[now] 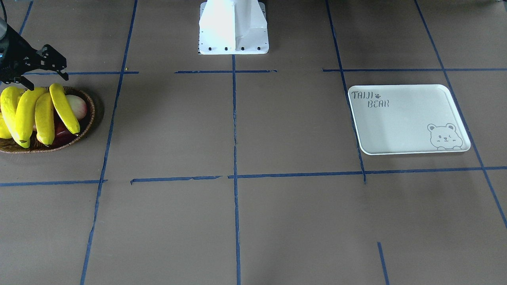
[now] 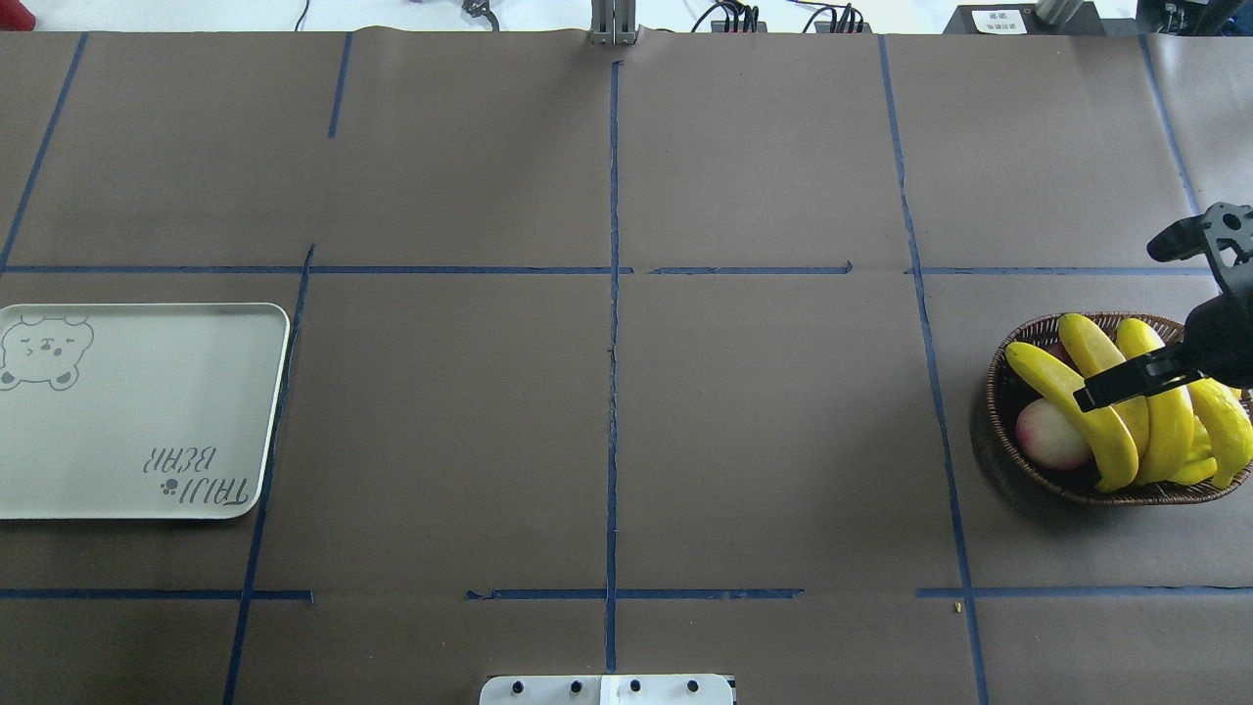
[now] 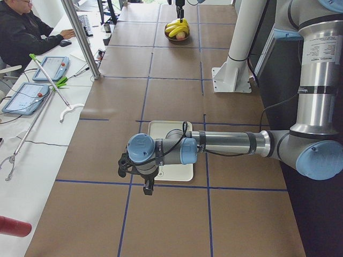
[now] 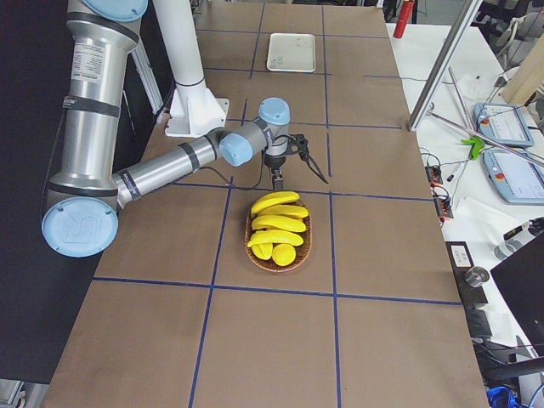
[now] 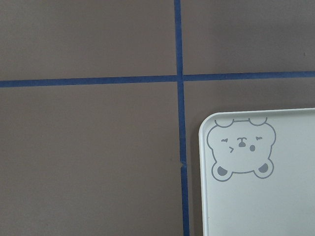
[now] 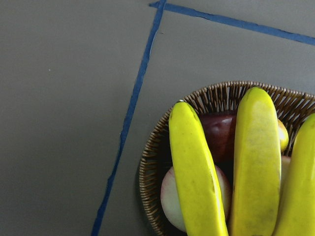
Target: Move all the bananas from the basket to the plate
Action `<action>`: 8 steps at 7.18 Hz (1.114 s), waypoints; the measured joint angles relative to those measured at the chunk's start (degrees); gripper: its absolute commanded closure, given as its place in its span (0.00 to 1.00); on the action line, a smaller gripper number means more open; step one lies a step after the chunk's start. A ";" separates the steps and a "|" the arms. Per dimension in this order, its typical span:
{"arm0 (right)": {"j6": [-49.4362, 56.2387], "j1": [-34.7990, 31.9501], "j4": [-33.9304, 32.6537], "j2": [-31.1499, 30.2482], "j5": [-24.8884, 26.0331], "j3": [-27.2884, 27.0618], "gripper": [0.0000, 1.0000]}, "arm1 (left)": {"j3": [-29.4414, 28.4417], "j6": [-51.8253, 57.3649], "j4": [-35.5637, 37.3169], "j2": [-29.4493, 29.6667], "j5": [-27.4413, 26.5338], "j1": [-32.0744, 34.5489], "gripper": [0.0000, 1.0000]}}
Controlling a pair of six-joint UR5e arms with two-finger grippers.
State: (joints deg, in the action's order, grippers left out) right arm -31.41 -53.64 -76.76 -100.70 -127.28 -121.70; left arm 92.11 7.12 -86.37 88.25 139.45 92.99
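My right claw (image 2: 1115, 328) hangs spread wide over the bananas (image 2: 1106, 436) in the basket (image 2: 994, 392), ready to straddle one; my left claw (image 3: 135, 179), whose grip I cannot tell, waits by the bare plate (image 2: 137, 421).

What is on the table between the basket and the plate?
Only bare table crossed by blue tape lines lies between basket and plate, as the overhead view shows.
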 measured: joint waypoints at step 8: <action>0.21 5.46 5.75 -2.77 4.82 3.78 0.64 | -0.14 -0.08 0.05 0.10 0.03 -0.09 0.00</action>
State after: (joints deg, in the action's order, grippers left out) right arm -31.20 -48.18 -71.01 -103.47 -122.46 -117.92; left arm 91.96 7.04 -86.32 88.36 139.48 92.90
